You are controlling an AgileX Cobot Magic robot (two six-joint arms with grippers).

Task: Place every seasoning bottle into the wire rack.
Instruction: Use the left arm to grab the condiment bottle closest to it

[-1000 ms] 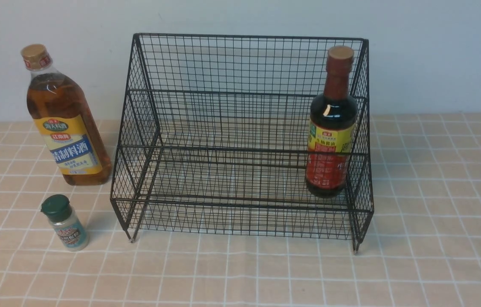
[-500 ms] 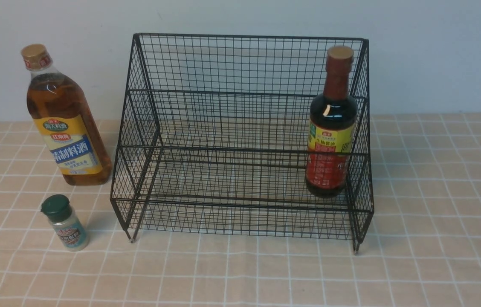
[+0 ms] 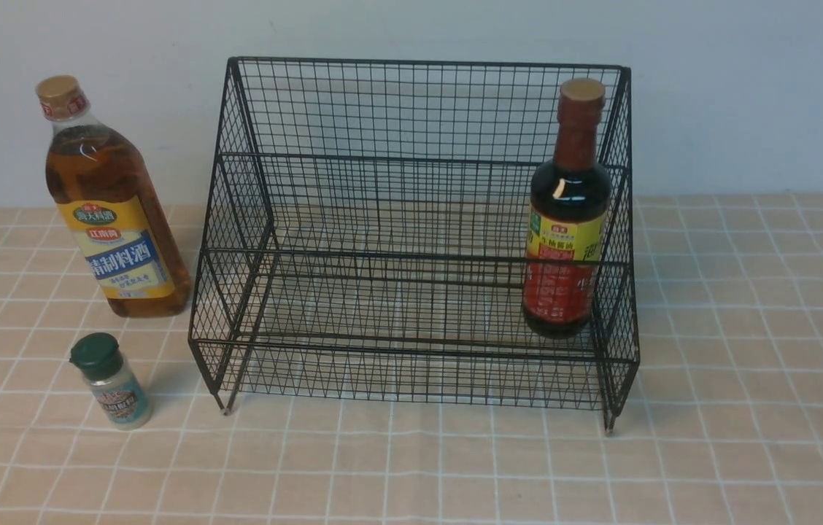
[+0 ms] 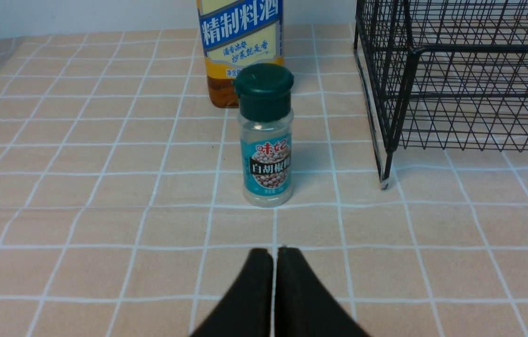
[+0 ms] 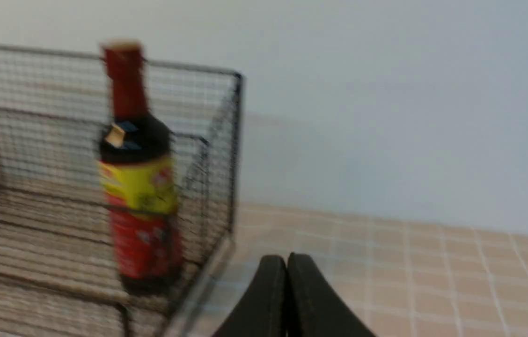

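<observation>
— Nothing has moved in the front view since a second ago: all 3 bottles and the rack sit as they did.
— Where are the bottles?
— The dark bottle stands upright on the rack's lower tier, at its right end, close to the side mesh. The amber bottle stands upright on the cloth, just left of the rack. The shaker stands upright on the cloth in front of the amber bottle, near the rack's front-left foot and touching neither.
— So 1 of 3 is in?
— Yes, 2 are outside.
— And the grippers?
— Only a dark tip of the left one shows in the front view, at the bottom-left edge. In the left wrist view the left gripper has its fingers pressed together on nothing, low over the cloth, pointed at the shaker and apart from it. The right wrist view is blurred, but the right gripper also has its fingers pressed together and empty, outside the rack's right end.
</observation>
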